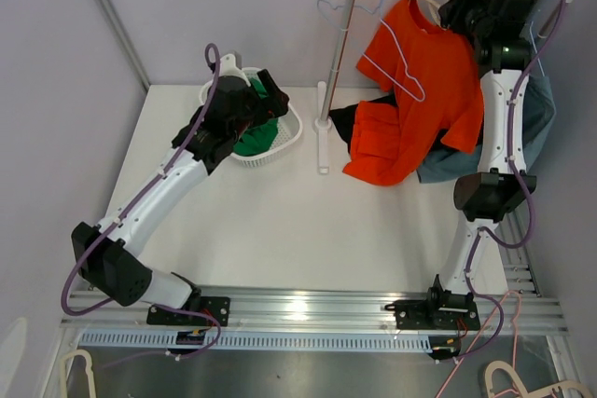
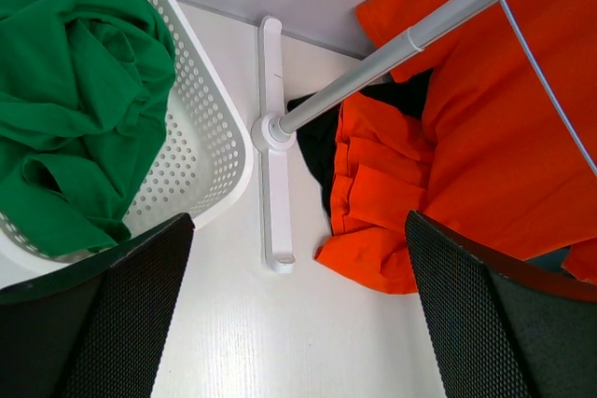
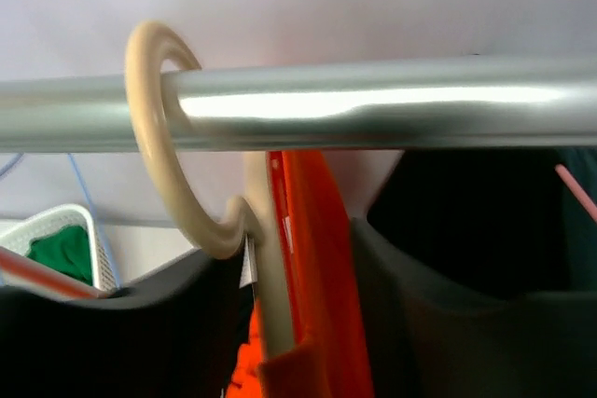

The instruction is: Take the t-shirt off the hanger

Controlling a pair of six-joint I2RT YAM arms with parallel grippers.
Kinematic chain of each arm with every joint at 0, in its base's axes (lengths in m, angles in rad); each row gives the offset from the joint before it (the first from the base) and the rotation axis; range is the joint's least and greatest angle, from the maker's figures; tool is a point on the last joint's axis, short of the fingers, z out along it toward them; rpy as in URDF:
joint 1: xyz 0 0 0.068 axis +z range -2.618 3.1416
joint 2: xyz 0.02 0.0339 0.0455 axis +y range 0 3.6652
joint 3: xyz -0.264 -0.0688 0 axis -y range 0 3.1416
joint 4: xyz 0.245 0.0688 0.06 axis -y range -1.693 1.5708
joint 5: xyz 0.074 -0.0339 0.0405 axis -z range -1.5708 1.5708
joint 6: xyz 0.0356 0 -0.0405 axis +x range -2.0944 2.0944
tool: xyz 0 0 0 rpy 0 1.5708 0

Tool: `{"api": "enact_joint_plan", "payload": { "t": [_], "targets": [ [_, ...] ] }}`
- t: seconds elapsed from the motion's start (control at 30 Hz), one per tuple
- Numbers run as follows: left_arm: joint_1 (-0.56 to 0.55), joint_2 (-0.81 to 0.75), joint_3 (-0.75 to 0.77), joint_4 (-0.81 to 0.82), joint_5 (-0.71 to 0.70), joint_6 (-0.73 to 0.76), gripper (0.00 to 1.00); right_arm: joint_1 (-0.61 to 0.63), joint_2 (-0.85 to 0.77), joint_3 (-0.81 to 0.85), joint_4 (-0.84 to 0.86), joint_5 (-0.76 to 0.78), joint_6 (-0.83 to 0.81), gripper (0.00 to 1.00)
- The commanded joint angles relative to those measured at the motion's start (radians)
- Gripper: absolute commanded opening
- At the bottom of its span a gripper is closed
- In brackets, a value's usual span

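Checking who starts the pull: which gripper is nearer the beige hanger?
Right. The right gripper is at the rail, fingers either side of the hanger; the left gripper is over the basket, well away.

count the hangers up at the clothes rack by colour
beige hanger, hooked on the rail: 1
light blue hanger: 1
pale wire hanger, across the orange t-shirt: 1
total: 3
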Motion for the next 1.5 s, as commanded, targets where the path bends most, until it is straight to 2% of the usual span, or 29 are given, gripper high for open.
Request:
{"api": "enact_joint_plan", "payload": {
  "t": [0.0,0.07,0.1,0.13,0.3,0.47,0.53,0.6,0.7,0.73,0.83,0.87,1.0,1.07,1.1,1.2,1.3,1.4,1.47],
  "targets": [
    [-0.008,0.015,0.009,0.052,-0.012,0.035,1.00,-0.012,0.033,0.033,0.076,-0.110,0.020,0.42],
    [-0.008,0.016,0.003,0.060,-0.009,0.038,0.99,-0.012,0.047,0.031,0.110,-0.142,0.021,0.28],
    [-0.009,0.015,-0.003,0.064,-0.007,0.041,0.99,-0.012,0.050,0.031,0.126,-0.163,0.020,0.06],
    [-0.008,0.013,-0.006,0.069,-0.003,0.044,0.99,-0.012,0.053,0.030,0.166,-0.182,0.020,0.00],
    [-0.009,0.010,-0.021,0.107,0.059,0.060,1.00,-0.012,0.058,0.100,0.203,-0.235,0.078,0.00],
    [-0.032,-0.014,-0.041,0.150,0.108,0.127,0.99,0.035,-0.065,0.025,0.208,-0.170,0.042,0.00],
    [-0.077,-0.025,-0.043,0.192,0.131,0.185,0.97,0.052,-0.126,0.010,0.190,-0.112,0.037,0.00],
    [-0.176,-0.060,-0.063,0.236,0.053,0.322,0.97,0.060,-0.172,-0.007,0.180,-0.062,0.055,0.00],
    [-0.302,-0.099,-0.083,0.319,-0.012,0.493,0.99,0.068,-0.252,-0.034,0.136,0.089,0.115,0.00],
    [-0.328,-0.103,-0.086,0.372,-0.025,0.524,0.99,0.068,-0.285,-0.042,0.101,0.147,0.127,0.00],
    [-0.407,-0.116,-0.092,0.397,-0.027,0.603,1.00,0.068,-0.332,-0.094,0.018,0.255,0.164,0.00],
    [-0.419,-0.120,-0.094,0.406,-0.007,0.607,1.00,0.080,-0.361,-0.111,-0.007,0.343,0.178,0.00],
    [-0.462,-0.163,-0.120,0.416,0.169,0.543,1.00,0.150,-0.451,-0.279,-0.135,0.533,0.216,0.00],
    [-0.492,-0.179,-0.158,0.464,0.198,0.543,1.00,0.189,-0.520,-0.364,-0.159,0.669,0.271,0.00],
    [-0.529,-0.182,-0.167,0.483,0.209,0.549,1.00,0.228,-0.546,-0.472,-0.147,0.711,0.284,0.00],
    [-0.595,-0.188,-0.209,0.555,0.275,0.574,1.00,0.262,-0.629,-0.609,-0.162,0.818,0.412,0.00],
    [-0.653,-0.176,-0.265,0.653,0.326,0.606,0.99,0.285,-0.661,-0.714,-0.259,0.890,0.595,0.00],
    [-0.687,-0.154,-0.376,0.767,0.373,0.627,0.99,0.295,-0.663,-0.757,-0.306,0.889,0.667,0.00],
    [-0.691,-0.116,-0.396,0.839,0.393,0.615,1.00,0.324,-0.674,-0.789,-0.297,0.889,0.669,0.00]
  ]
}}
